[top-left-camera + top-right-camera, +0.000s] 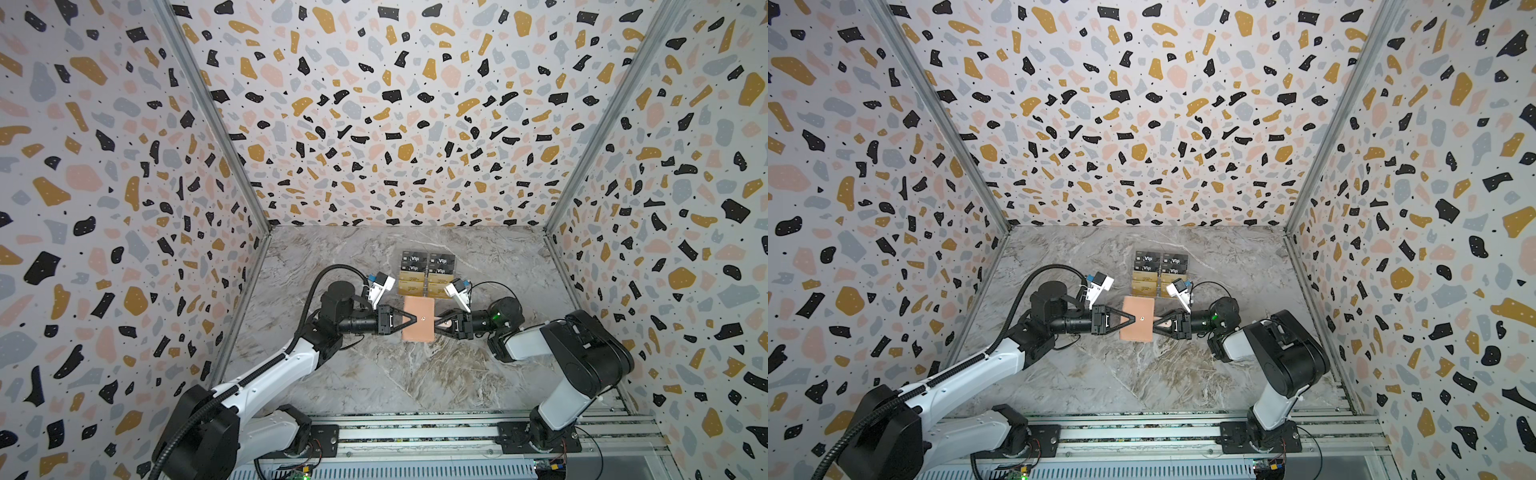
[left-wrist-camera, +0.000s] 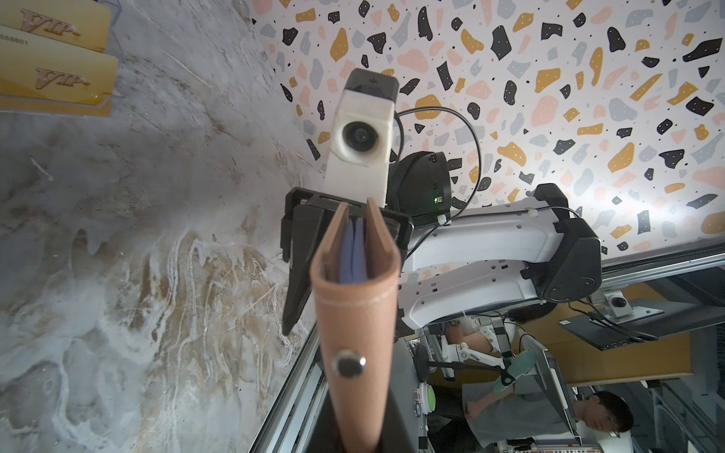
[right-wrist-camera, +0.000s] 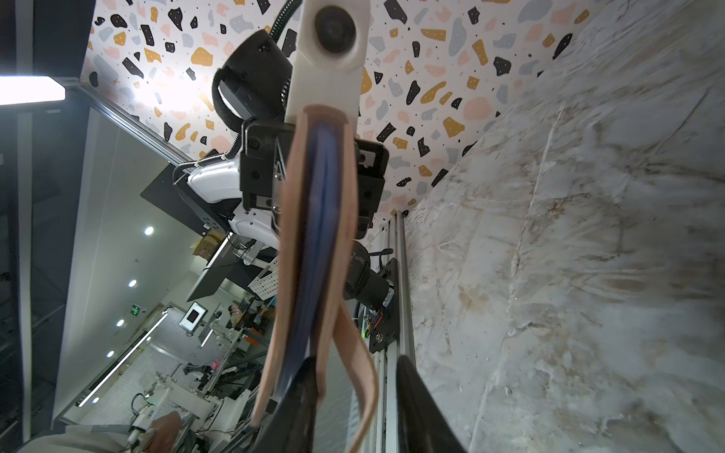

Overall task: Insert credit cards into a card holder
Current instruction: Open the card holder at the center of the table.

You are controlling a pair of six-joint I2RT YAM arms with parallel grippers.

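Note:
The peach-pink card holder point(image 1: 419, 319) hangs above the marble table between both arms, its round stud point(image 2: 347, 364) facing up and its blue sleeves point(image 3: 317, 235) showing edge-on. My left gripper point(image 1: 415, 319) is shut on the holder's left edge. At its right edge, my right gripper point(image 1: 435, 326) has its jaws apart. The loose flap point(image 3: 355, 353) hangs between them, and daylight shows beside one finger point(image 3: 419, 400). The gold credit cards point(image 1: 411, 284) sit in rows just behind the holder, also visible in the left wrist view point(image 2: 55, 78).
Black cards marked "Vip" point(image 1: 428, 264) stand on the same tiered stand, behind the gold ones. Patterned walls point(image 1: 124, 208) close in the left, right and back. A metal rail point(image 1: 415, 436) runs along the front edge, carrying both arm bases.

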